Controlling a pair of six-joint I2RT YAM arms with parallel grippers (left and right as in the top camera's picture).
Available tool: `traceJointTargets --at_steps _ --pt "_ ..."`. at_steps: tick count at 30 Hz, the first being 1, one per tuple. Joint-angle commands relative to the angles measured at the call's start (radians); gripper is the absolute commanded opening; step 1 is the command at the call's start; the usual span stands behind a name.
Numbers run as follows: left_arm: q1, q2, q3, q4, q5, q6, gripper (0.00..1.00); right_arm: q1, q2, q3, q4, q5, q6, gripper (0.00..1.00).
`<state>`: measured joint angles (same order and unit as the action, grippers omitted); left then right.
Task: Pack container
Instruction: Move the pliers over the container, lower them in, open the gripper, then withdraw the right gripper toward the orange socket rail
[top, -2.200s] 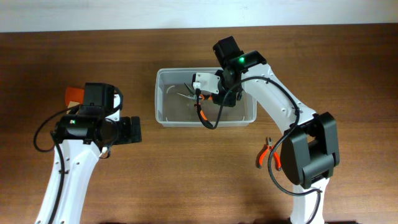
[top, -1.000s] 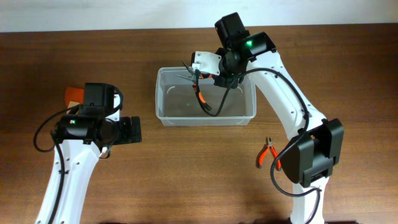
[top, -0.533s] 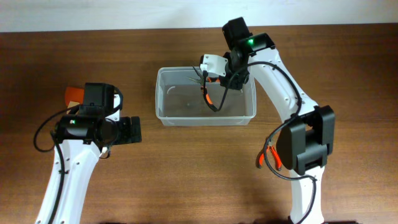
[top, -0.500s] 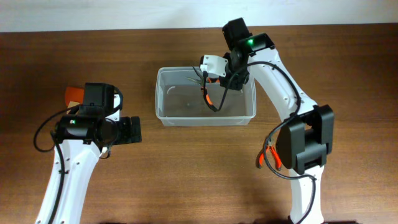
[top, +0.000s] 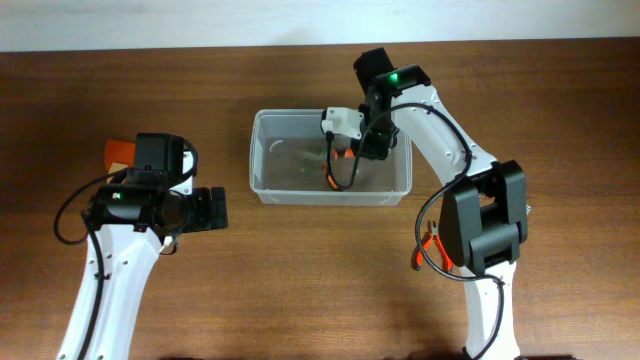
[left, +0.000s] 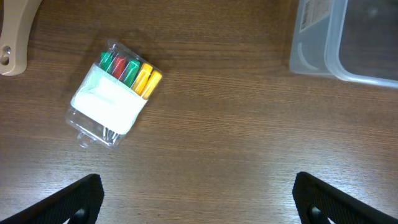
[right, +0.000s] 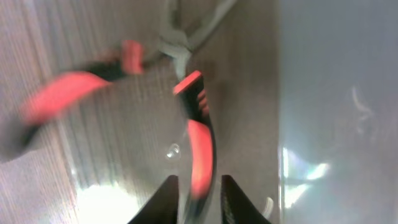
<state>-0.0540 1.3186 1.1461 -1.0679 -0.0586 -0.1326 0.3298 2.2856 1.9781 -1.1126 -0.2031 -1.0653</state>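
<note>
- right gripper: fingers narrowly parted around a handle of the pliers, inside the container; grip cannot be told.
- left gripper: fingers wide apart, empty; container ahead, to their right.

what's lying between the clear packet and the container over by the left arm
Only bare wooden table lies between the clear packet and the container; the left wrist view shows it.
</note>
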Motion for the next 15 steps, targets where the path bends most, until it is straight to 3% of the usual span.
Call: traceJointTargets --at_steps 1,10,15 --pt "0.002 0.002 -0.001 0.002 0.011 -0.012 0.99 0.005 0.01 -0.012 0.005 -0.032 0.0 0.29" --pt "0.002 0.002 -0.001 0.003 0.01 -0.012 0.99 0.005 -0.093 0.023 0.008 -0.029 0.082 0.43" --pt "0.002 0.002 -0.001 0.007 0.01 -0.012 0.99 0.0 -0.246 0.102 -0.032 0.095 0.357 0.57"
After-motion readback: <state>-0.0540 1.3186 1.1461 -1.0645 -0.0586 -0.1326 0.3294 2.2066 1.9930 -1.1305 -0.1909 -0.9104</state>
